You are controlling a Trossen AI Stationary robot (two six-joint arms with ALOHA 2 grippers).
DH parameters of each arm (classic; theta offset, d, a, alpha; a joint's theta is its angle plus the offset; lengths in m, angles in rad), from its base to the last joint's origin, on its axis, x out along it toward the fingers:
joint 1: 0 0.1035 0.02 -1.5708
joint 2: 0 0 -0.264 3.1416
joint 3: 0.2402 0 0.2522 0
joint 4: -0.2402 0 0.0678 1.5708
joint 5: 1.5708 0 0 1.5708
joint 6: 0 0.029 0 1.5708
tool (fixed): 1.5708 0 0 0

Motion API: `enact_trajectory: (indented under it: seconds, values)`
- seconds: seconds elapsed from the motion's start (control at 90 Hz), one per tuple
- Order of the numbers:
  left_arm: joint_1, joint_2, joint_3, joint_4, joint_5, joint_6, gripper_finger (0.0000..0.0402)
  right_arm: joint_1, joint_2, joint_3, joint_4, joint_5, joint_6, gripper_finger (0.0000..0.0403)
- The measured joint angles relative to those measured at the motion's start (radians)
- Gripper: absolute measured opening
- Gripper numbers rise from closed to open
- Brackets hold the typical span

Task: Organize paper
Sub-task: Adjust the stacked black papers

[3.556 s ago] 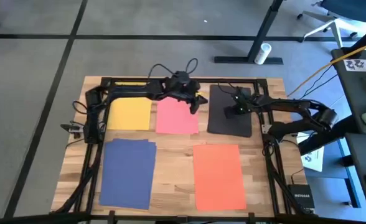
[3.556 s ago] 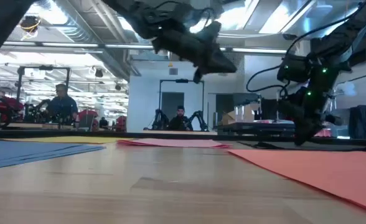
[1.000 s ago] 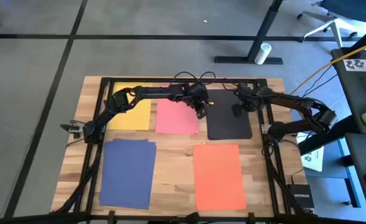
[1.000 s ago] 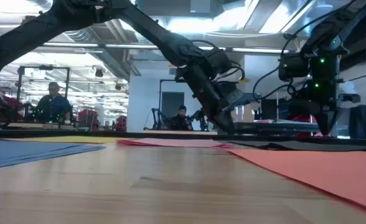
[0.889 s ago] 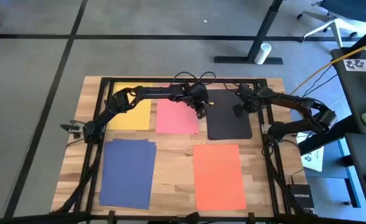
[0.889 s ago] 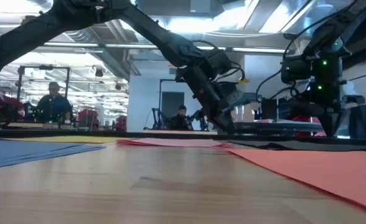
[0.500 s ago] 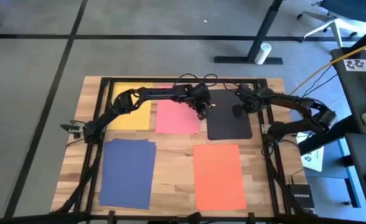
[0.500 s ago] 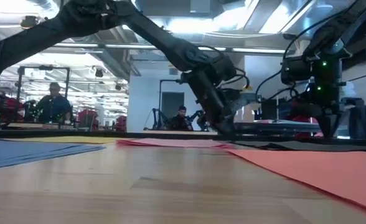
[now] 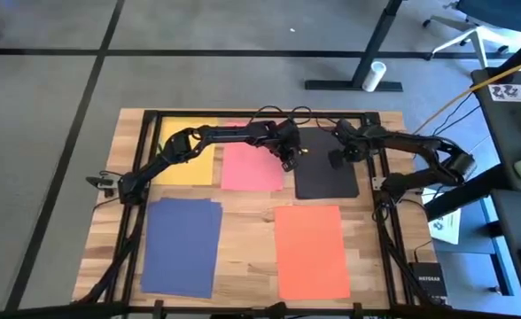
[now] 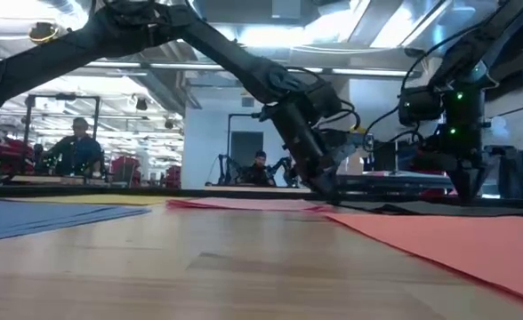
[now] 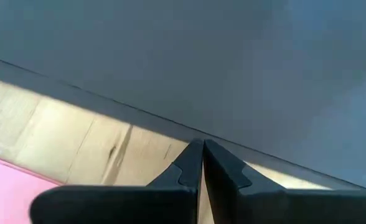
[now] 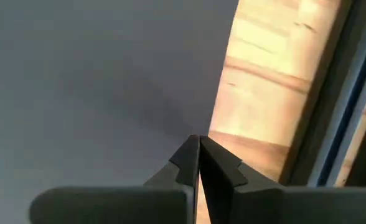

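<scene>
From above I see five piles of paper flat on the bench, none overlapping. On the far row lie the yellow pile, the pink pile and the black pile; nearer sit the navy pile and the orange pile, with bare wood between them. My left hand sits at the narrow wood strip between pink and black, its fingers pressed together at the black pile's left edge. My right hand is at the black pile's right edge, fingers likewise closed, close to the bench's dark frame. I cannot tell whether either hand pinches a sheet. The yellow pile is partly hidden under my left arm.
</scene>
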Motion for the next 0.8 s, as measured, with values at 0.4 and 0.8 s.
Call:
enact_trajectory:
  seconds: [0.4, 0.8]
  values:
    - [0.006, 0.001, 0.0, 0.01, 0.003, 0.003, 0.0, 0.0, 0.042, 0.003, 0.037, -0.022, -0.024, 0.0]
    - [0.009, 0.002, -0.001, 0.022, 0.0, 0.003, 0.0, 0.0, 0.024, 0.0, 0.039, -0.046, -0.025, 0.0]
